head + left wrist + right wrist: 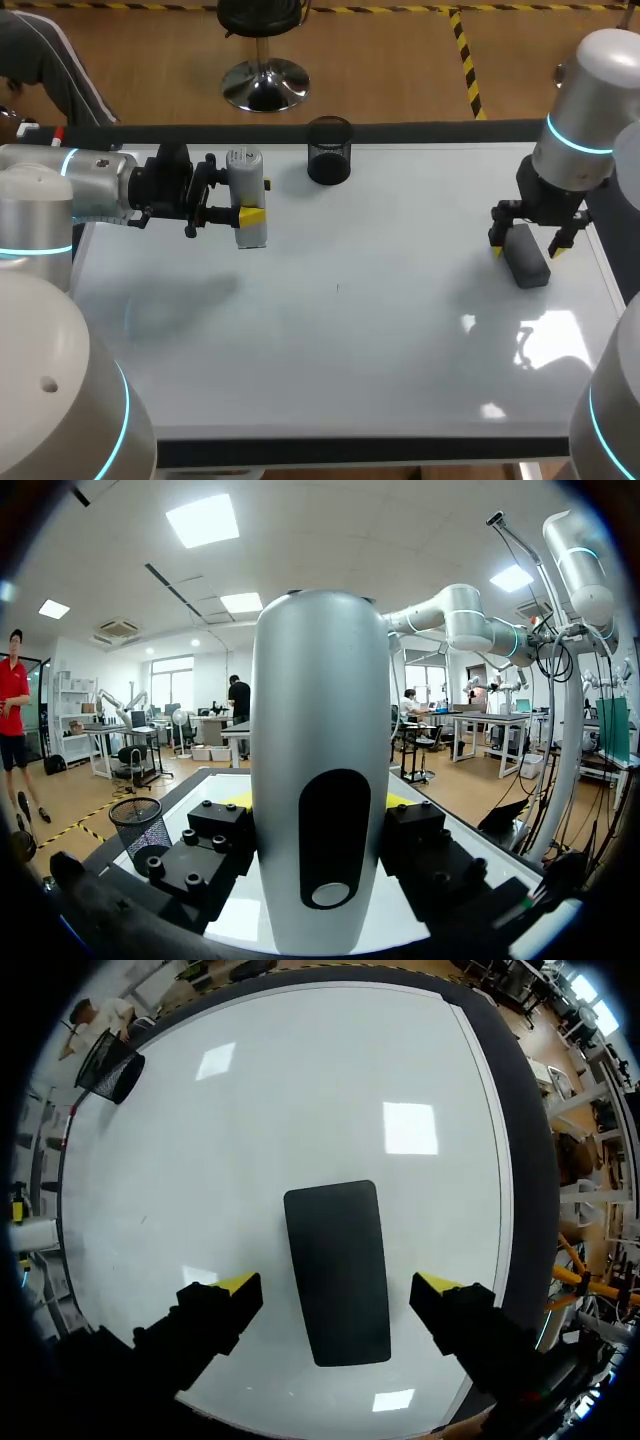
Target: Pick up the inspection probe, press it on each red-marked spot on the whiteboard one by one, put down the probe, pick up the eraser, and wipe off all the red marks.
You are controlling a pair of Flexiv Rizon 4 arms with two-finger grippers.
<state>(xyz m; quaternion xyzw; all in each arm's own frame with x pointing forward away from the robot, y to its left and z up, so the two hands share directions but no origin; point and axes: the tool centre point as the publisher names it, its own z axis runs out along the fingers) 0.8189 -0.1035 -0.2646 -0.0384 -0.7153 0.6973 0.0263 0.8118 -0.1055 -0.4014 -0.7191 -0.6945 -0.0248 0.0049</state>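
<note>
My left gripper [255,200] is shut on the inspection probe [245,190], a pale grey cylinder held above the whiteboard's [350,340] far left part. In the left wrist view the probe [325,780] stands upright between the black fingers [215,840]. The dark grey eraser [530,268] lies flat on the board at the right. My right gripper [527,250] hangs open over it. Seen from the right wrist, the eraser [337,1260] lies between the yellow tips of the right gripper [338,1285], with a gap on each side. No red marks show on the whiteboard [300,1090].
A black mesh cup [329,150] stands at the board's far edge, right of the probe; it also shows in the wrist views as the cup [140,825] and the cup [110,1065]. A dark frame [420,132] runs round the board.
</note>
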